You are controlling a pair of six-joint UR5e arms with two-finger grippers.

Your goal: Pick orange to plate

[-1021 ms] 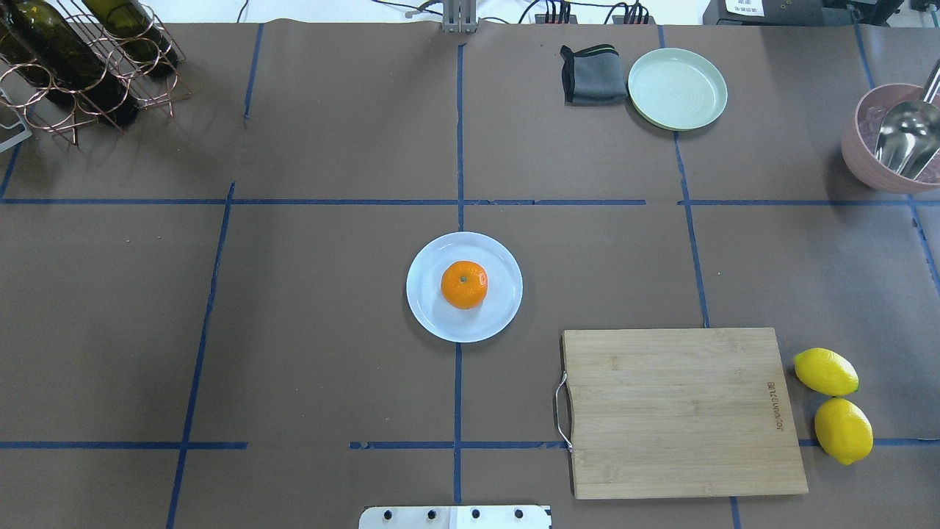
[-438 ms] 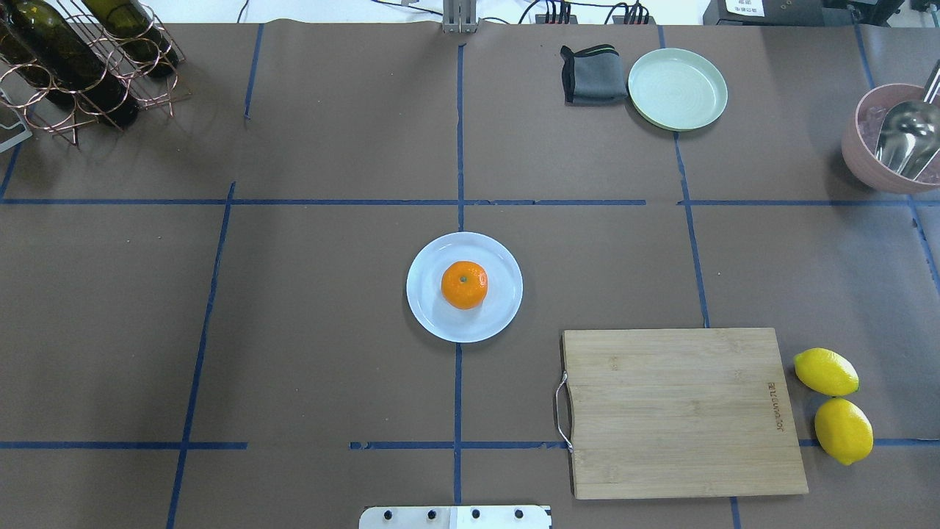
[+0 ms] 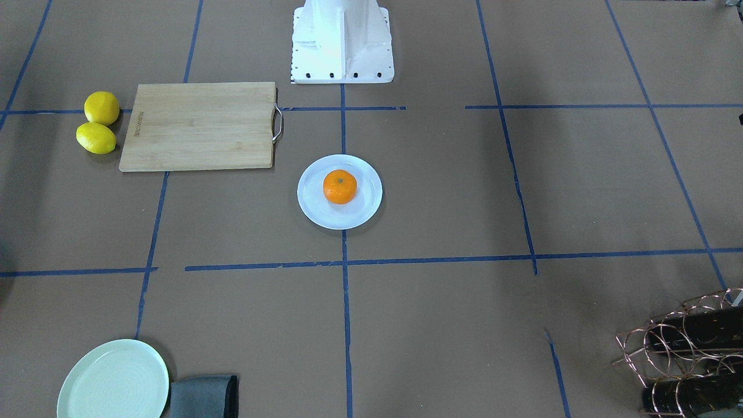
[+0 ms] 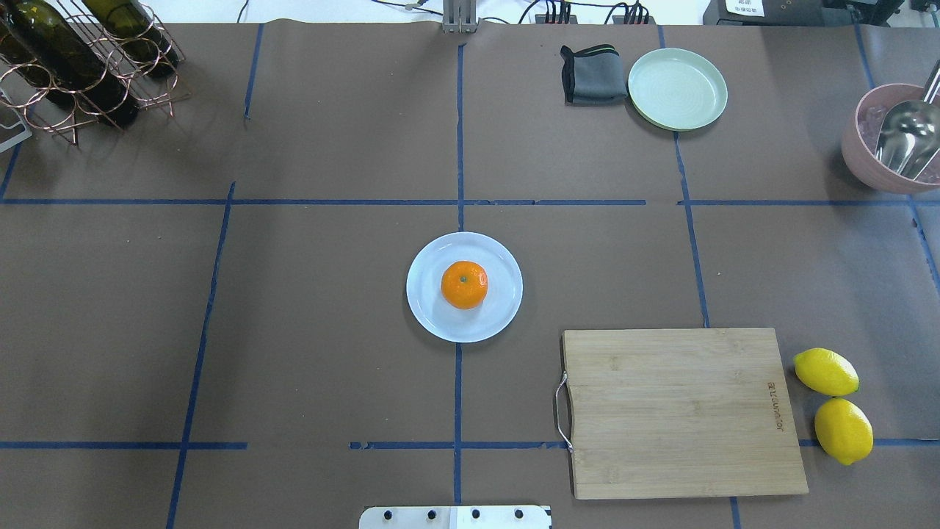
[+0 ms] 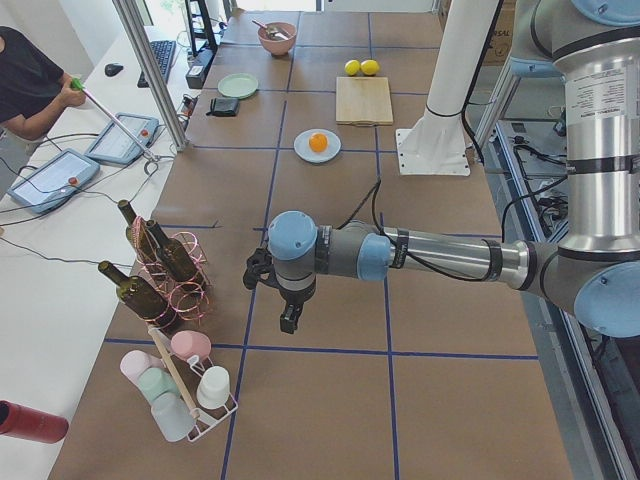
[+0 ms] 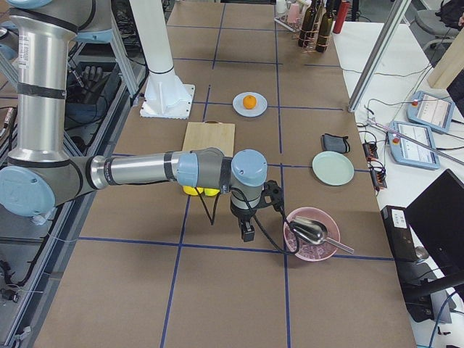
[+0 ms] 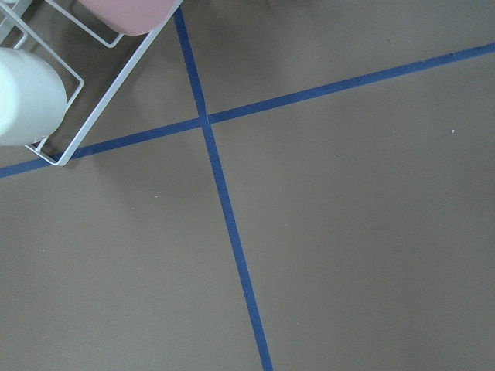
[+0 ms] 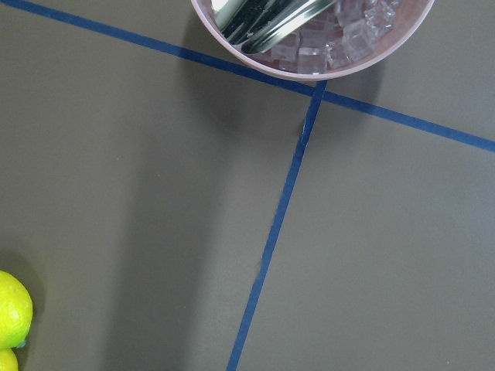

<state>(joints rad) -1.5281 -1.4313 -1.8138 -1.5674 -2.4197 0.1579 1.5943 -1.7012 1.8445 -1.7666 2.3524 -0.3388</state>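
Observation:
The orange (image 4: 464,284) sits stem-up in the middle of the pale bluish-white plate (image 4: 433,316) at the table's centre, also seen as the orange (image 3: 339,186) on the plate (image 3: 325,216) from the front. No gripper is near it. My left gripper (image 5: 290,320) hangs over bare table far off by the bottle rack, seen only from the left side. My right gripper (image 6: 248,233) hangs beside the pink bowl, seen only from the right side. I cannot tell whether either is open or shut.
A bamboo cutting board (image 4: 683,411) lies right of the plate, with two lemons (image 4: 825,371) beyond it. A mint-green plate (image 4: 677,88), grey cloth (image 4: 593,74), pink bowl with scoop (image 4: 881,139) and wine rack (image 4: 81,59) line the far edge.

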